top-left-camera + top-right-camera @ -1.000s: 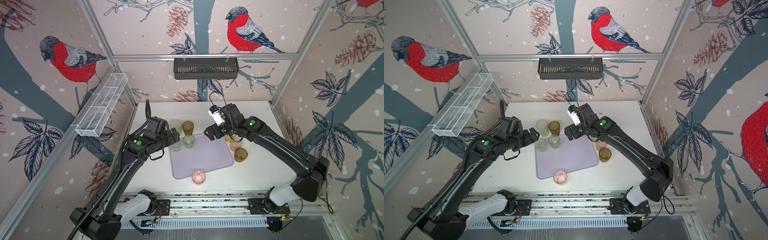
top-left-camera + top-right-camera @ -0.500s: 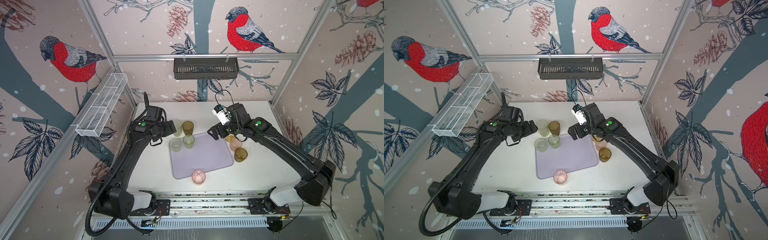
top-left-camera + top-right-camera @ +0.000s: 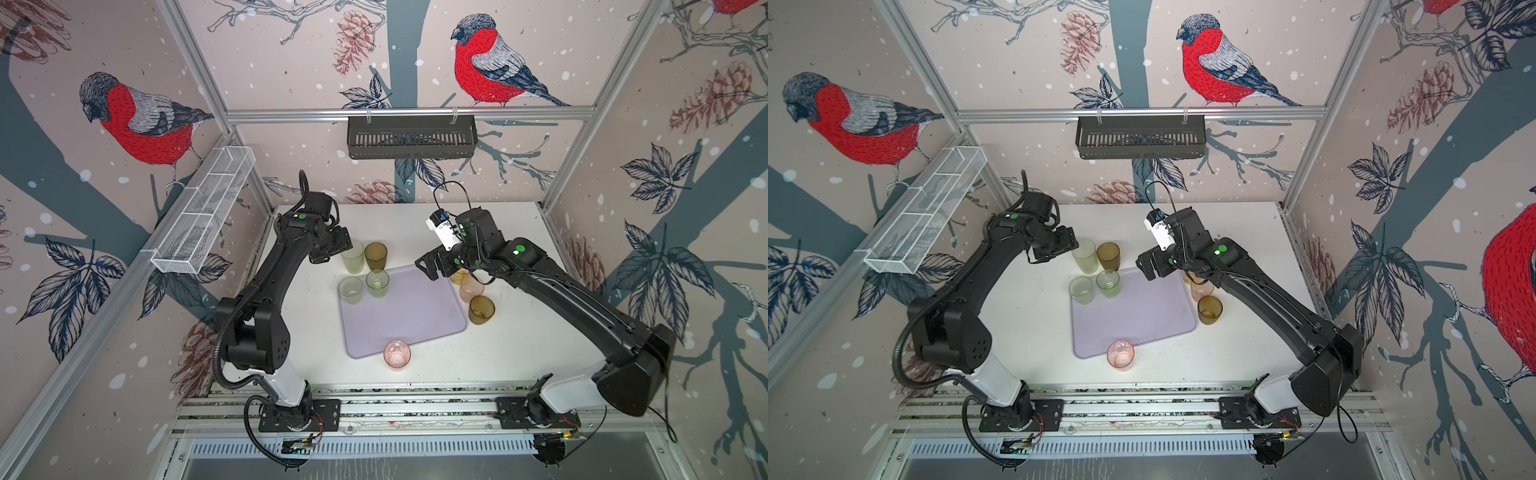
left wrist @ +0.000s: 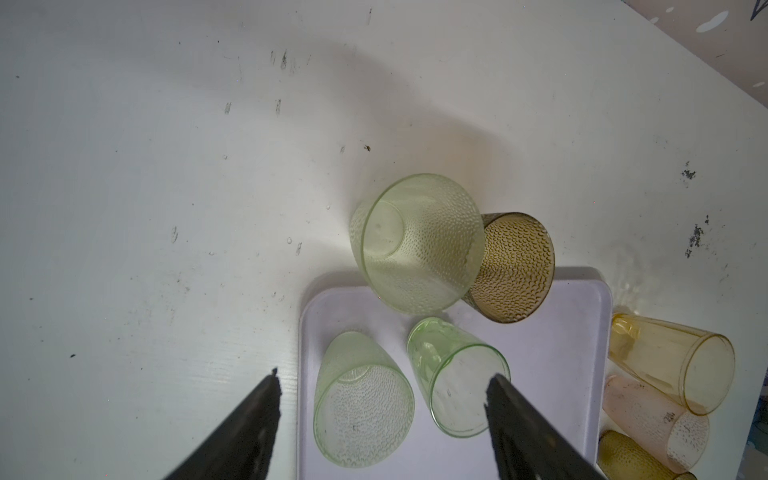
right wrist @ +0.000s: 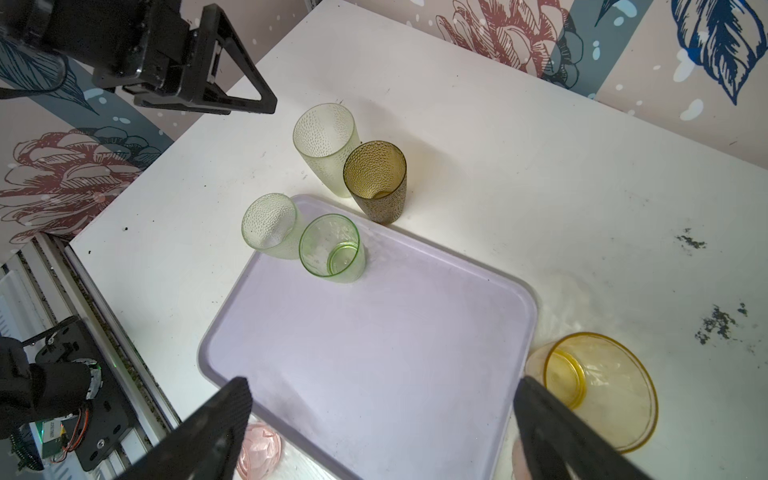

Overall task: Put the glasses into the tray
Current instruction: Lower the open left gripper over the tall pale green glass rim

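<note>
Tray: pale lavender rectangle, low rim, rounded corners, flat on the table, slightly skewed.
Bright green glass: upright inside the tray, near its far left corner.
Corner pale green glass: dimpled, upright, in that corner.
Far pale green glass: upright, just beyond the far rim.
Brown glass: dimpled, upright, right beside it.
Yellow glass, peach glass, amber glass: upright, lined along the right rim, outside.
Pink glass: upright, just outside the near rim.
</note>
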Robot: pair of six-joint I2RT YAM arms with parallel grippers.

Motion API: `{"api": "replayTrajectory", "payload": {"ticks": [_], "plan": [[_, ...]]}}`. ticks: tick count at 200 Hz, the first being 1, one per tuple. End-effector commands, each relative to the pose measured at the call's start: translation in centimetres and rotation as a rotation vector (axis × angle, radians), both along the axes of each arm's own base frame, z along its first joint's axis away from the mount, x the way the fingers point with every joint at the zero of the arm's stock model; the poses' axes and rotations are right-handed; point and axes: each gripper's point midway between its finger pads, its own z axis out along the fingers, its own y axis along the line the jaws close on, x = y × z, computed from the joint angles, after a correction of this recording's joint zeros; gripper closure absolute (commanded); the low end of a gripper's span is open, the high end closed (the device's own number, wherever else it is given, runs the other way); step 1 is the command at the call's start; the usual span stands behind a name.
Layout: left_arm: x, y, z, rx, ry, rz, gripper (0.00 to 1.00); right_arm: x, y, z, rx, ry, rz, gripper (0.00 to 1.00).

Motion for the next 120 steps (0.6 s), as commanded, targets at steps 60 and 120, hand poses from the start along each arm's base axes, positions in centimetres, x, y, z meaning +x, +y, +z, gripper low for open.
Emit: {"api": "replayTrajectory", "payload": {"ticks": [60, 120], "plan": [[1.6, 0.2, -1.4, 0.038, 0.052, -0.016, 0.31, 0.2, 0.3, 1.2, 0.035, -0.050, 0.010, 0.00], [2.7, 0.5, -2.8, 0.080, 0.085, -0.024, 0.36, 0.4, 0.1, 1.0, 0.032, -0.054, 0.008, 0.00]]}}
